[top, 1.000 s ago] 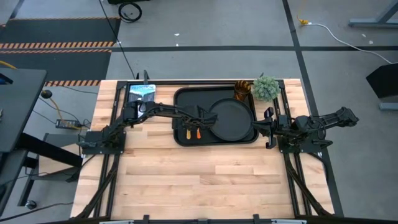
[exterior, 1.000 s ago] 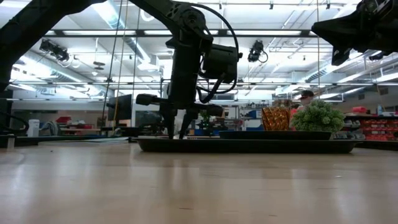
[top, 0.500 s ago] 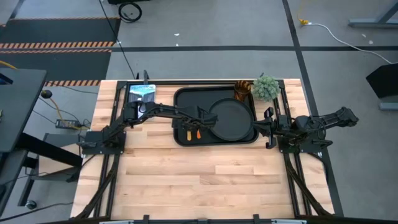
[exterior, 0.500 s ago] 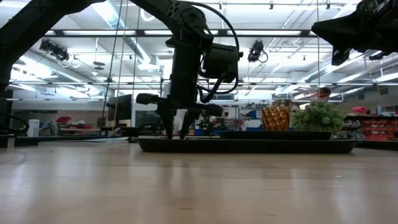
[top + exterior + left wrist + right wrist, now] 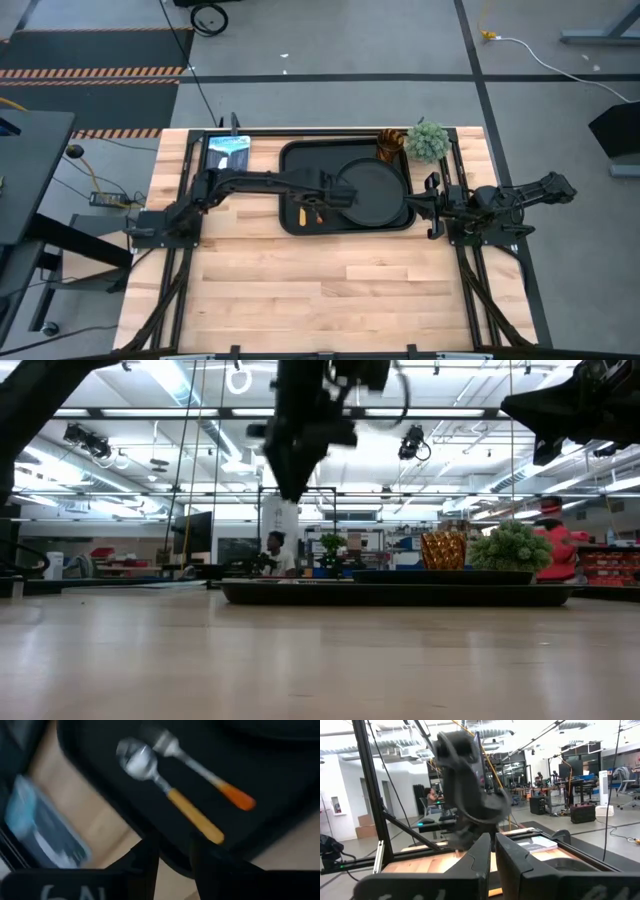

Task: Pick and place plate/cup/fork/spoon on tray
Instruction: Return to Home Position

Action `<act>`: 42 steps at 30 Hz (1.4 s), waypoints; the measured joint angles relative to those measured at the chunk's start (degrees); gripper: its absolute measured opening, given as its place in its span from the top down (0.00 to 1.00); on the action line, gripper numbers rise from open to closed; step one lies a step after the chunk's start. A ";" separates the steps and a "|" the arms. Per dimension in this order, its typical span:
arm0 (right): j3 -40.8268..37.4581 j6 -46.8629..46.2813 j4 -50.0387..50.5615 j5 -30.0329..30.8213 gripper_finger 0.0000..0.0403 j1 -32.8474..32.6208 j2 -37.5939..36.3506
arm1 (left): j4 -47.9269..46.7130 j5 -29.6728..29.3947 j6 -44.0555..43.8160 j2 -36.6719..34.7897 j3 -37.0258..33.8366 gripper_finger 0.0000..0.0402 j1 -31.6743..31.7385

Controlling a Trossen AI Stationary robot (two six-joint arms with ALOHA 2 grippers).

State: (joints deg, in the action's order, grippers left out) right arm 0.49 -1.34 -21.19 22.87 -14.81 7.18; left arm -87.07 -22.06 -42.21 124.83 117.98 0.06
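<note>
The black tray [image 5: 300, 160] lies at the table's far middle. On it are the round black plate [image 5: 372, 192], the amber cup [image 5: 388, 146] at its far right corner, and the spoon [image 5: 170, 800] and fork [image 5: 200, 770] side by side on its left part, near the front rim. The spoon [image 5: 303, 214] and fork [image 5: 319, 211] also show in the high view. My left gripper [image 5: 320, 192] is open and empty, well above the tray [image 5: 400, 593], over the cutlery. My right gripper [image 5: 425, 207] is shut and empty, beside the tray's right end.
A small green plant [image 5: 427, 140] stands off the tray's far right corner, next to the cup [image 5: 443, 550]. A blue-white card [image 5: 228, 150] lies left of the tray. The table's near half is bare wood. People show in the room behind.
My left gripper stood with its fingertips down on the tray's left part and has now gone straight up, well clear of the tray. The fork and spoon stay lying on the tray.
</note>
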 joint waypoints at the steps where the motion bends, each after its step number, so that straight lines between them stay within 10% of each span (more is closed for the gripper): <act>1: 0.00 0.00 -0.11 -0.09 0.92 -0.02 0.00 | -0.28 -1.06 3.25 -0.03 1.59 0.73 -0.91; 14: 0.02 0.00 -0.13 -0.01 0.92 -0.02 0.02 | 12.42 -27.33 31.66 -0.11 5.87 0.73 -10.04; 27: 0.02 0.00 -0.13 0.00 0.92 -0.02 0.02 | 17.37 -31.95 42.11 -0.13 -1.29 0.73 -10.48; 42: -0.04 0.00 14.67 -0.01 0.92 -0.01 1.08 | 7.72 -29.38 36.31 -12.41 -11.95 0.73 -24.71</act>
State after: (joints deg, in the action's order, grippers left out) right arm 0.45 -1.34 -6.52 22.86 -14.82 8.26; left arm -79.35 -51.44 -5.90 112.42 106.03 -24.65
